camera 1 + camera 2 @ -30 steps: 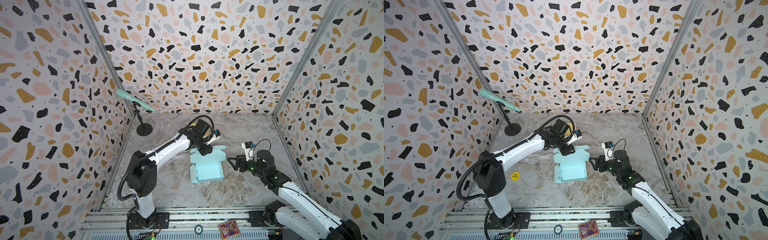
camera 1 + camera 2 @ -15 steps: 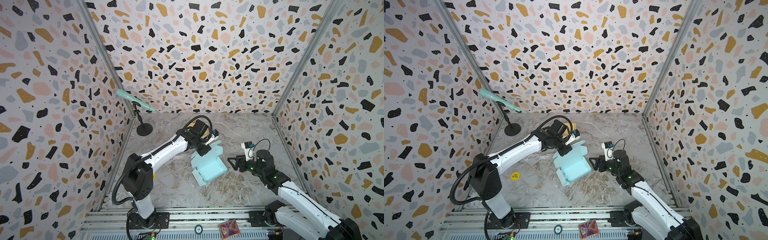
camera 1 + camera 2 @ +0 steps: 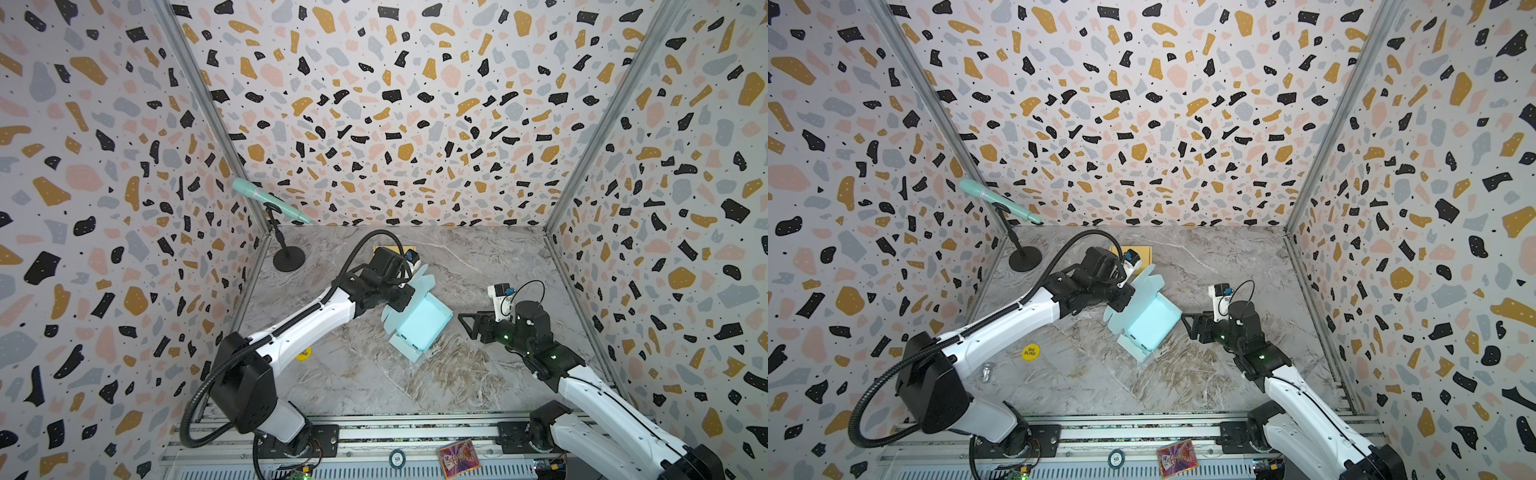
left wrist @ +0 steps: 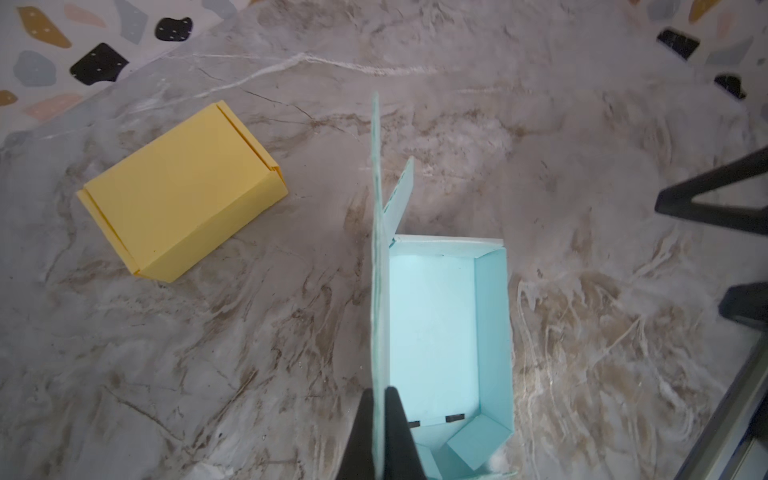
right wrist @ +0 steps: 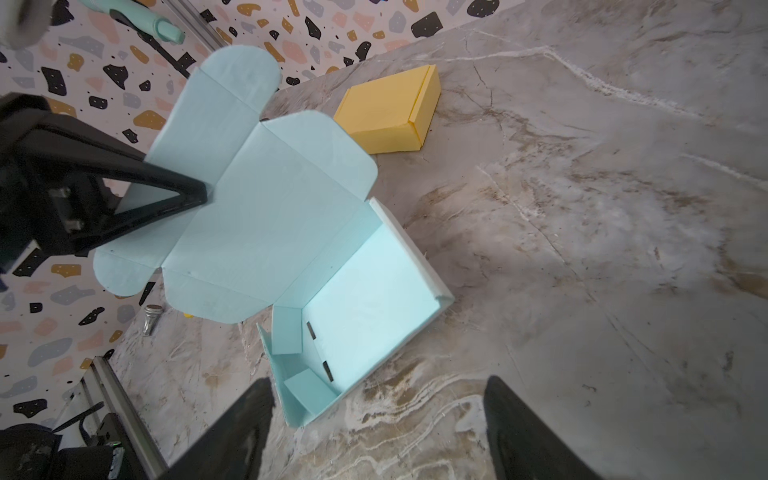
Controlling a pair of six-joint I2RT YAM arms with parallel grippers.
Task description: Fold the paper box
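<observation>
Pale blue card forms the paper box (image 3: 419, 324), which sits near the middle of the table (image 3: 374, 386) with its tray on the surface and its lid (image 5: 266, 199) standing upright.

Two things differ from a second ago. The left gripper (image 4: 379, 397), whose fingers were then partly apart, is now closed on the lid's edge at the box's 10 o'clock side. The tray, then square to the table's front edge, is now swung round so that one corner points toward 5 o'clock in both top views.

The right gripper (image 5: 379, 384) hovers at the box's 3 o'clock, fingers wide apart and holding nothing, just beside the tray wall.

I judge the lid is now under control, and the turn seems meant to present the tray's unfinished end to the right gripper. That end, at 7 o'clock, shows loose tabs and open slots, so most of the folding remains.

A yellow box (image 4: 178, 191), already folded, lies apart at 11 o'clock.
</observation>
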